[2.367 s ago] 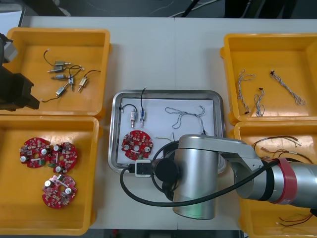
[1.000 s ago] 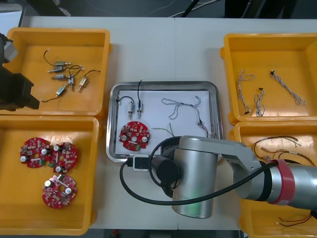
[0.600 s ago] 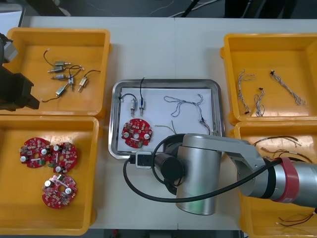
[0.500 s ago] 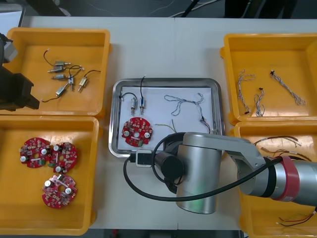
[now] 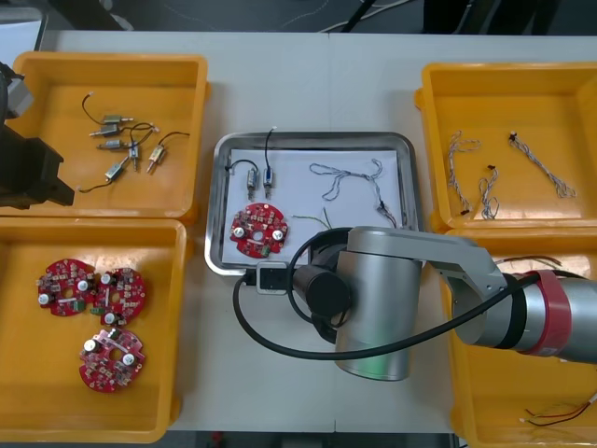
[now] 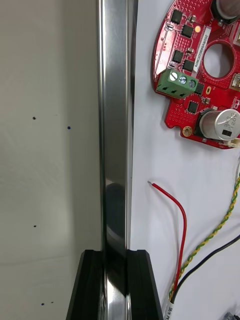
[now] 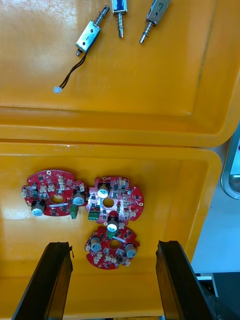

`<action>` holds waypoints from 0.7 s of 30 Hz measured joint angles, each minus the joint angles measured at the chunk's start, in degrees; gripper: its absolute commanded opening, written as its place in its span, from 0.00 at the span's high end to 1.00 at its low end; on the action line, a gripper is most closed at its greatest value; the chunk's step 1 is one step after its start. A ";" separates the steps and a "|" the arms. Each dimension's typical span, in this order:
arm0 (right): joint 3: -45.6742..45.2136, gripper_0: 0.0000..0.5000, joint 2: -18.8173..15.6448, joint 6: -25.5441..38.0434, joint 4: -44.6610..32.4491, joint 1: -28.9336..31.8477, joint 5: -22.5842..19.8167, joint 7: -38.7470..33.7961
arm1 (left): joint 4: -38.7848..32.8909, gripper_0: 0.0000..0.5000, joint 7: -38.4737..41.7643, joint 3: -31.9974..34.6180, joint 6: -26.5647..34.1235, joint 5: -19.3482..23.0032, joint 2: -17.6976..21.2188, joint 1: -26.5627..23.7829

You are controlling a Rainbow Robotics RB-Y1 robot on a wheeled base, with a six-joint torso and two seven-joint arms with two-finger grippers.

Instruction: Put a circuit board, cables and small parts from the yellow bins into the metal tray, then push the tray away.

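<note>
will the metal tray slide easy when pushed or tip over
Probably slides as one stiff piece: the metal tray is shallow and flat on the table, the right end effector shut on its near rim. Tipping seems unlikely, being so low. Loose cables and circuit board may shift if jolted. Left end effector hovers over the yellow bins.

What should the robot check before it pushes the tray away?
1. Grip: the right pincer is shut on the metal tray's rim. Ok.
2. Circuit board lying in the tray. Ok.
3. Cables in the tray: a twisted blue and white cable and red, black and yellow-green wires. Ok.
4. Small metal parts in the tray, two of them. Ok.
5. Table beyond the tray's far edge is bare. Ok.
6. Left pincer out of the way: open above the yellow bin of boards. Ok.
</note>
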 measured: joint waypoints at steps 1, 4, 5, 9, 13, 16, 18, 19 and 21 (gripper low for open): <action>-0.12 1.00 -0.06 0.00 0.00 -0.22 -0.01 0.00 | 0.00 0.00 0.00 0.00 0.00 0.00 0.00 0.00; -0.51 1.00 -0.25 -0.28 0.00 -0.81 -0.02 0.00 | 0.00 0.00 0.00 0.00 0.00 0.00 0.00 0.00; -0.59 1.00 -0.35 -0.58 0.00 -0.97 -0.03 0.00 | 0.00 0.00 0.00 0.00 0.00 0.00 0.00 0.00; -0.76 1.00 -0.96 -2.69 0.23 -1.57 -0.05 0.00 | 0.00 0.00 0.00 0.00 0.00 0.00 0.00 0.00; -0.82 1.00 -1.06 -5.22 1.97 -2.13 -0.09 0.00 | 0.00 0.00 0.00 0.00 0.00 0.00 0.00 0.00; -0.82 1.00 -1.06 -6.60 3.41 -2.56 -0.11 0.00 | 0.00 0.00 0.00 0.00 0.00 0.00 0.00 0.00; -0.83 1.00 -1.06 -6.97 4.08 -2.95 -0.14 0.00 | 0.00 0.00 0.00 0.00 0.00 0.00 0.00 0.00; -0.83 1.00 -1.07 -6.99 4.35 -3.17 -0.14 0.00 | 0.00 0.00 0.00 0.00 0.00 0.00 0.00 0.00; -0.83 1.00 -1.07 -7.09 4.91 -3.69 -0.16 0.00 | 0.00 0.00 0.00 0.00 0.00 0.00 0.00 0.00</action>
